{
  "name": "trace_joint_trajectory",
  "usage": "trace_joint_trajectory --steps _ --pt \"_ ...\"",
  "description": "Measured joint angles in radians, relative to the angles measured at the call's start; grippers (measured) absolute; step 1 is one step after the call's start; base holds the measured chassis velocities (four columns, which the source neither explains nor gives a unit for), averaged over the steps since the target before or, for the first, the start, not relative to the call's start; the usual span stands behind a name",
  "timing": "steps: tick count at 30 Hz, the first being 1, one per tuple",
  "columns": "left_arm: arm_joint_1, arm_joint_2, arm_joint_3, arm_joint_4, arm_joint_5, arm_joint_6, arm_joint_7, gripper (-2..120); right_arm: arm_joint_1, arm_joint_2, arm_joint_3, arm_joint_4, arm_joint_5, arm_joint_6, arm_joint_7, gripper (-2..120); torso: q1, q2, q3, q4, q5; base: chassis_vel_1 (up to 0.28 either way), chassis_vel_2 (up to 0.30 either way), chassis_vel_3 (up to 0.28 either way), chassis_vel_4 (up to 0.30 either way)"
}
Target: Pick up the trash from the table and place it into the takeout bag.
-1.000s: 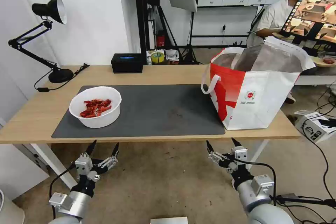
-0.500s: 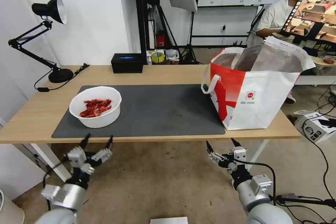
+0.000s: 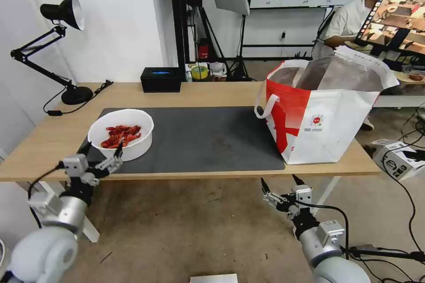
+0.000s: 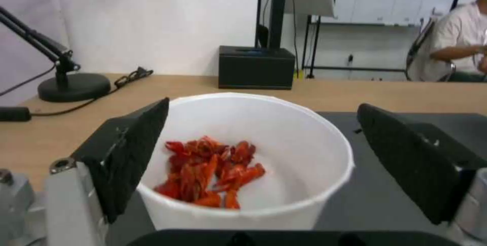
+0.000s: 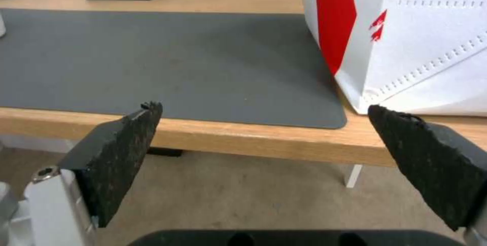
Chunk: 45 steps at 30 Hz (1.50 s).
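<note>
Round white bowl (image 3: 121, 134) of red shells, left pincer (image 3: 103, 150) spread alongside

1 bowl (image 3: 121, 134), 1 bag (image 3: 325, 110), 2 grippers

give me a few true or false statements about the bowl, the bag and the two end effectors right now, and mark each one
1. The white bowl holds red shells. True.
2. The left end effector is shut on the bowl's rim. False: it is open, just short of the bowl.
3. The takeout bag lies flat on the dark grey mat. False: it stands upright, mouth open.
4. The right end effector hangs open below the table edge. True.
5. The black box sits behind the bowl. True.
</note>
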Motion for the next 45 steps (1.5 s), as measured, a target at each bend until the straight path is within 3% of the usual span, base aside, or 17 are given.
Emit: trace_joint_trajectory --steps 5,10,12,16,21,23,31,45 --pt "-0.078 0.092 0.0 0.03 -0.075 0.081 -0.017 100 0.0 0.0 0.0 0.0 0.0 0.0 0.0 100 0.0 0.0 0.0 -0.0001 0.0001 0.0 0.0 0.0 0.0" --pt "-0.211 0.199 0.044 0.088 -0.227 0.198 -0.049 100 0.0 0.0 0.0 0.0 0.001 0.0 0.0 100 0.0 0.0 0.0 -0.0002 0.0003 0.0 0.0 0.0 0.0" --pt "-0.267 0.24 0.066 0.12 -0.307 0.257 -0.049 100 0.0 0.0 0.0 0.001 0.001 0.0 0.0 100 0.0 0.0 0.0 -0.0002 0.0002 0.0 0.0 0.0 0.0" --pt "-0.33 0.284 0.093 0.176 -0.371 0.321 -0.025 100 0.0 0.0 0.0 0.001 0.001 0.0 0.0 100 0.0 0.0 0.0 -0.0001 0.0002 0.0 0.0 0.0 0.0" --pt "-0.368 0.308 0.108 0.212 -0.398 0.39 -0.007 100 0.0 0.0 0.0 0.001 0.001 0.0 0.0 100 0.0 0.0 0.0 -0.0001 0.0003 0.0 0.0 0.0 0.0" --pt "-0.408 0.323 0.138 0.247 -0.401 0.466 -0.017 100 0.0 0.0 0.0 0.001 0.001 0.0 0.0 100 0.0 0.0 0.0 0.0 0.0003 0.0 0.0 0.0 0.0" --pt "-0.483 0.323 0.207 0.317 -0.398 0.509 -0.063 100 0.0 0.0 0.0 0.001 0.001 0.0 0.0 100 0.0 0.0 0.0 0.0 0.0002 0.0 0.0 0.0 0.0" --pt "-0.639 0.307 0.323 0.416 -0.508 0.632 -0.24 100 0.0 0.0 0.0 0.001 0.001 0.0 0.0 100 0.0 0.0 0.0 -0.0002 0.0003 0.0 0.0 0.0 0.0"
